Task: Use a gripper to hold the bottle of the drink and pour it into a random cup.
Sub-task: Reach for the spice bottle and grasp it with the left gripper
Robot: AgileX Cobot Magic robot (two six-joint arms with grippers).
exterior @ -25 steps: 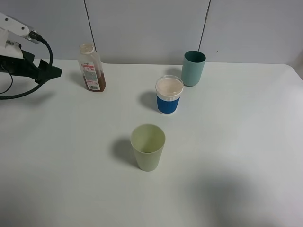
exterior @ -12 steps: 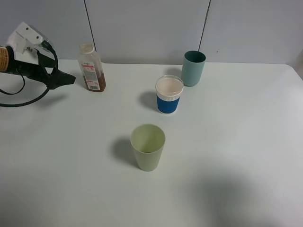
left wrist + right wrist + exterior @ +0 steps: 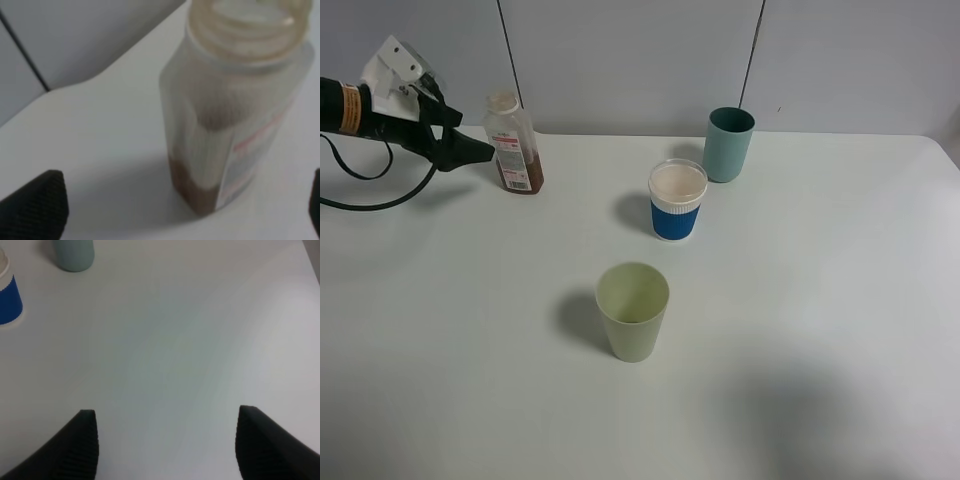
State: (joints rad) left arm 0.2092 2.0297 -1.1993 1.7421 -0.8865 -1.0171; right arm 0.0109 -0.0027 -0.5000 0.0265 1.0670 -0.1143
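The bottle (image 3: 513, 143) stands uncapped at the back left of the table, with the brown drink (image 3: 522, 183) low inside it. In the left wrist view the bottle (image 3: 235, 115) looms close, its red-and-white label facing sideways. My left gripper (image 3: 460, 135) hovers just left of it, open, its dark fingertips (image 3: 35, 205) spread wide and touching nothing. The pale yellow-green cup (image 3: 633, 310) stands upright near the table's middle front. My right gripper (image 3: 167, 445) is open over bare table and does not show in the exterior high view.
A blue-and-white paper cup (image 3: 677, 200) stands behind the green one, and a taller teal cup (image 3: 729, 143) stands further back right. Both also appear in the right wrist view: paper cup (image 3: 7, 295), teal cup (image 3: 74, 252). A grey wall runs behind the table (image 3: 820, 300).
My left gripper has swung right from the table's left edge until its tips sit beside the bottle. Bottle and cups have not moved.
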